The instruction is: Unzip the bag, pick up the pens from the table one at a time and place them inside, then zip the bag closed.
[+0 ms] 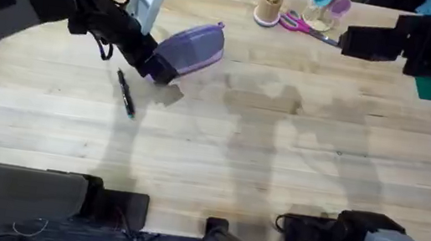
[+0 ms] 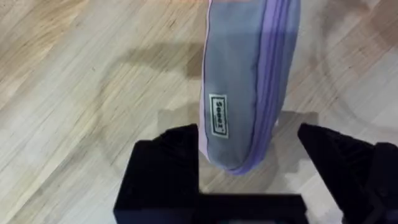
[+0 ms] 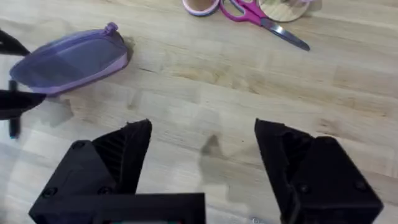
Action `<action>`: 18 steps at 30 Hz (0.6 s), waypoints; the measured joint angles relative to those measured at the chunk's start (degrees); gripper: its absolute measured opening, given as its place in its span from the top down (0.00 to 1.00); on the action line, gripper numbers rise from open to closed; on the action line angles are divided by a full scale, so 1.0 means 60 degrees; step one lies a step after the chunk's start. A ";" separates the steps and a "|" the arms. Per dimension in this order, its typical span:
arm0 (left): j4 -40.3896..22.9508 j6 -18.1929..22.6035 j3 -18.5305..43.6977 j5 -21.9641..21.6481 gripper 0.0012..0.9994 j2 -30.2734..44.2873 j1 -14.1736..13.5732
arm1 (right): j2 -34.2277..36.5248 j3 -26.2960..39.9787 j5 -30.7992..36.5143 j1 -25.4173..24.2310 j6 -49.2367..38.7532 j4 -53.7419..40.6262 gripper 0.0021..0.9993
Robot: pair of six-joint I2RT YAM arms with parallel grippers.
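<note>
We see the bag (image 1: 193, 50) on the table (image 1: 277, 163), the pen (image 1: 125, 93) just left-front of it, scissors (image 1: 305, 26) well right-behind.

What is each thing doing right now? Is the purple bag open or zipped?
bag: lying on the table, zipper looks closed, one end between the left gripper's fingers
pen: lying loose on the table, beside the bag
left gripper: open, fingers either side of the bag's end
right gripper: open, holding nothing, above bare table
scissors: lying flat, blades closed
</note>
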 joint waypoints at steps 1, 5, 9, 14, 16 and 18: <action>-0.0001 -0.0008 0.0000 -0.0025 0.01 0.0000 0.0000 | 0.0000 0.0000 0.0000 0.0000 0.0000 0.0000 0.00; -0.0125 -0.0047 0.0016 -0.0113 0.19 -0.0004 0.0000 | 0.0000 0.0000 0.0000 0.0000 0.0000 0.0001 0.00; -0.0114 -0.0071 0.0060 -0.0194 0.40 -0.0083 0.0000 | 0.0000 0.0000 0.0000 0.0000 0.0000 0.0001 0.00; -0.0134 -0.0109 0.0142 -0.0273 0.88 -0.0307 0.0025 | 0.0000 0.0000 0.0000 0.0000 0.0000 0.0024 0.00; -0.0170 -0.0069 0.0142 -0.0272 0.95 -0.0310 0.0022 | 0.0000 0.0000 0.0000 0.0000 0.0000 0.0087 0.00; -0.0194 -0.0069 0.0142 -0.0279 0.96 -0.0310 0.0025 | -0.0003 0.0000 -0.0180 0.0000 0.0047 0.0293 0.00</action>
